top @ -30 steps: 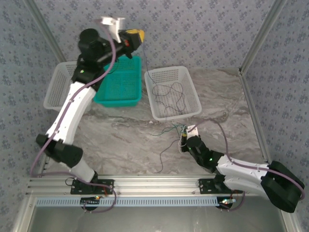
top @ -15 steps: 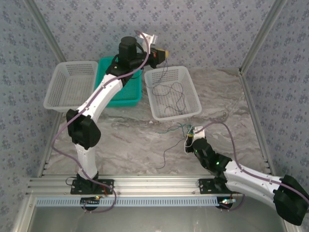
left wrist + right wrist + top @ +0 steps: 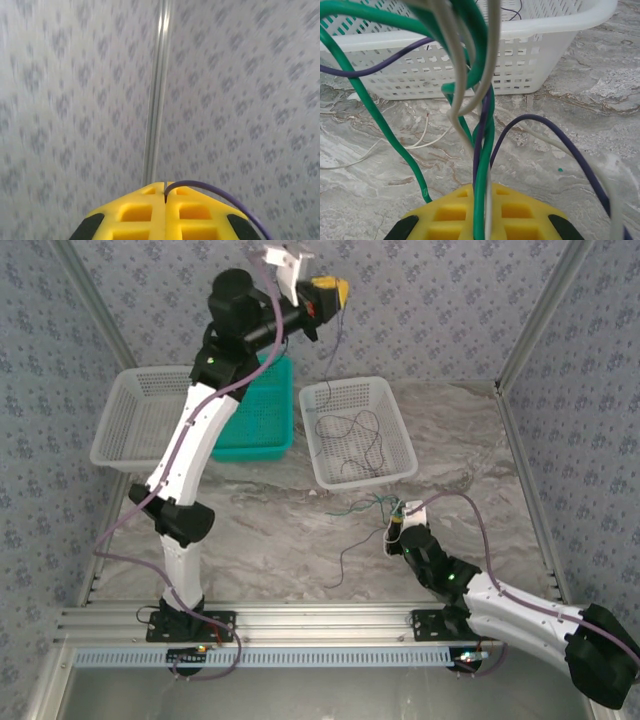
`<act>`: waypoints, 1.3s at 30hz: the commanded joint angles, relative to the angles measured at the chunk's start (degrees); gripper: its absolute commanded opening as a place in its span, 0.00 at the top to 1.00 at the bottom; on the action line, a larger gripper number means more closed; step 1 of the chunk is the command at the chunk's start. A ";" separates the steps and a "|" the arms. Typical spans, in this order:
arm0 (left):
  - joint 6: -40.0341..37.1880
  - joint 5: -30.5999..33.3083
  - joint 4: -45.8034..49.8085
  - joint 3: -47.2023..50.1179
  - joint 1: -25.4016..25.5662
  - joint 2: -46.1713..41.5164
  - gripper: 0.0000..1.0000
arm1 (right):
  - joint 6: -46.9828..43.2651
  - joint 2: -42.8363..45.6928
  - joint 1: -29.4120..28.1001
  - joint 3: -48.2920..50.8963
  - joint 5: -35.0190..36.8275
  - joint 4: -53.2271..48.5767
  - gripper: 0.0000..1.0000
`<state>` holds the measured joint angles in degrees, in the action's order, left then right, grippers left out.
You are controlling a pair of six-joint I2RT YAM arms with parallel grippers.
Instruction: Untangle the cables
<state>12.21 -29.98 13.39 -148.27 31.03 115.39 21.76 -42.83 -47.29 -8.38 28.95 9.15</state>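
Observation:
High at the back of the top view, my left gripper (image 3: 334,290) is shut on one thin dark purple cable (image 3: 330,345) that hangs down toward the white basket (image 3: 365,480). In the left wrist view that cable (image 3: 210,189) leaves the closed yellow fingertips (image 3: 145,197). More dark cables (image 3: 350,435) lie looped inside the basket. My right gripper (image 3: 396,526) sits low on the marble table, shut on a twisted bundle of cables (image 3: 372,505). The right wrist view shows green (image 3: 482,150), purple (image 3: 560,135) and cream (image 3: 457,75) strands running up from my right gripper (image 3: 484,190).
A teal basket (image 3: 262,445) and a second white basket (image 3: 115,425) stand at the back left. One loose strand (image 3: 345,560) trails over the marble toward the near edge. The white basket's wall (image 3: 560,45) stands just ahead of the right gripper.
The left arm swung right from above the teal basket, then rose higher with the purple cable. The right gripper shifted slightly and keeps its hold on the bundle.

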 commanded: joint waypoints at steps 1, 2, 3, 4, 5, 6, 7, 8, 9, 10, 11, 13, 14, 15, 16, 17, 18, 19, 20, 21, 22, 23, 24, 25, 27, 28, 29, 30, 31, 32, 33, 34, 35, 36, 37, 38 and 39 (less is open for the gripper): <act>-1.41 -0.16 3.22 -8.01 1.02 6.14 1.00 | 1.53 0.64 0.44 0.59 0.36 0.35 1.00; -1.27 0.03 3.48 -11.10 1.27 8.34 1.00 | 1.52 0.69 0.49 0.65 0.32 0.35 1.00; -0.98 0.14 4.20 -14.57 1.39 10.86 1.00 | 1.51 0.73 0.52 0.53 0.27 0.21 1.00; -0.80 0.25 4.83 -17.35 1.40 12.96 1.00 | 1.46 0.86 0.60 0.39 0.32 0.02 1.00; -0.78 0.87 5.94 -20.02 1.32 14.99 1.00 | 1.44 1.18 0.53 0.21 0.32 -0.49 1.00; -1.06 1.98 7.17 -22.10 1.38 16.85 1.00 | 1.44 1.67 0.55 0.11 0.32 -1.04 1.00; -1.62 2.72 8.07 -22.94 1.36 17.91 1.00 | 1.40 2.20 0.53 0.06 0.22 -1.50 1.00; -2.47 3.43 9.31 -23.04 1.33 18.89 1.00 | 1.51 3.05 0.53 0.17 0.23 -1.99 1.00; -3.32 4.11 10.41 -22.79 1.38 19.76 1.00 | 1.57 3.89 0.53 0.23 0.14 -2.53 1.00; -3.81 4.75 11.57 -22.69 1.33 20.56 1.00 | 1.53 4.71 0.55 0.40 0.13 -3.02 1.00; -4.33 5.45 13.05 -22.59 1.35 21.60 1.00 | 1.51 5.59 0.50 0.51 0.17 -3.43 1.00; -4.65 6.76 16.23 -22.50 1.34 23.73 1.00 | 1.62 6.77 0.63 0.76 0.31 -4.09 1.00; -4.66 7.20 18.02 -22.42 1.43 24.90 1.00 | 1.54 7.19 0.77 0.93 0.24 -4.30 1.00; -4.44 7.55 19.69 -22.33 1.45 26.20 1.00 | 1.53 7.49 0.83 0.86 0.22 -4.40 1.00; -4.09 7.64 21.12 -22.33 1.61 27.27 1.00 | 1.48 7.58 0.85 0.91 0.19 -4.40 1.00; -3.95 8.27 22.91 -22.29 1.87 28.36 1.00 | 1.51 7.58 0.87 0.74 0.10 -4.38 1.00; -4.20 10.05 24.84 -22.27 2.22 29.34 1.00 | 1.45 7.58 0.88 0.67 0.14 -4.40 1.00; -4.64 11.31 26.79 -22.24 2.53 30.10 1.00 | 1.47 7.55 0.96 0.65 0.04 -4.40 1.00; -5.26 12.92 28.58 -22.24 2.88 30.85 1.00 | 1.44 7.58 1.01 0.65 0.00 -4.27 1.00; -5.87 14.84 30.02 -22.18 3.28 31.40 1.00 | 1.40 7.49 1.05 0.55 -0.14 -4.30 1.00; -6.31 16.46 30.86 -22.02 3.56 31.78 1.00 | 1.31 7.56 1.06 0.42 -0.12 -4.38 1.00; -6.40 17.83 31.56 -21.74 3.75 31.99 0.98 | 1.36 7.51 1.15 0.40 -0.30 -4.39 1.00; -6.40 18.10 32.01 -21.22 3.71 32.03 0.90 | 1.36 7.56 1.14 0.38 -0.38 -4.36 1.00; -6.40 18.02 32.29 -21.10 3.76 32.00 0.78 | 1.33 7.53 1.23 0.33 -0.39 -4.48 1.00; -6.71 17.64 33.01 -21.09 3.84 31.40 0.42 | 1.36 7.50 1.30 0.26 -0.48 -4.43 1.00; -6.76 17.65 33.20 -21.10 3.86 30.94 0.36 | 1.35 7.50 1.33 0.28 -0.52 -4.39 1.00; -6.86 17.92 33.60 -21.10 3.84 30.26 0.34 | 1.32 7.50 1.40 0.29 -0.56 -4.30 1.00; -7.17 18.33 33.94 -21.09 3.87 29.47 0.32 | 1.33 7.50 1.41 0.20 -0.58 -4.27 1.00; -7.43 18.76 34.43 -21.10 3.81 28.70 0.31 | 1.36 7.50 1.54 0.21 -0.56 -4.39 1.00; -7.82 19.17 34.91 -21.10 3.81 27.65 0.30 | 1.29 7.50 1.57 0.03 -0.60 -4.52 1.00; -8.41 19.09 35.35 -21.10 3.85 26.57 0.27 | 1.16 7.50 1.59 -0.23 -0.58 -4.89 1.00; -9.02 18.69 35.69 -21.10 3.84 25.64 0.25 | 1.07 7.50 1.66 -0.43 -0.65 -5.33 1.00; -9.70 18.20 36.19 -21.10 3.84 24.56 0.21 | 0.88 7.49 1.67 -0.63 -0.66 -5.72 1.00; -10.46 17.56 36.81 -21.02 3.80 23.55 0.17 | 0.67 7.45 1.68 -0.82 -0.82 -5.93 1.00; -11.17 17.20 37.71 -21.01 3.79 22.83 0.14 | 0.49 7.48 1.69 -1.01 -0.83 -6.06 1.00; -11.89 16.95 38.95 -20.85 3.77 22.06 0.12 | 0.34 7.50 1.76 -1.04 -0.91 -6.02 1.00; -12.39 16.88 40.40 -20.59 3.67 21.49 0.10 | 0.30 7.49 1.76 -0.92 -0.96 -5.80 1.00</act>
<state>2.61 -12.23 50.52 -168.51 34.79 143.74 22.24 -35.88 -45.82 -8.38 28.47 4.38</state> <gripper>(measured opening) 0.890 0.092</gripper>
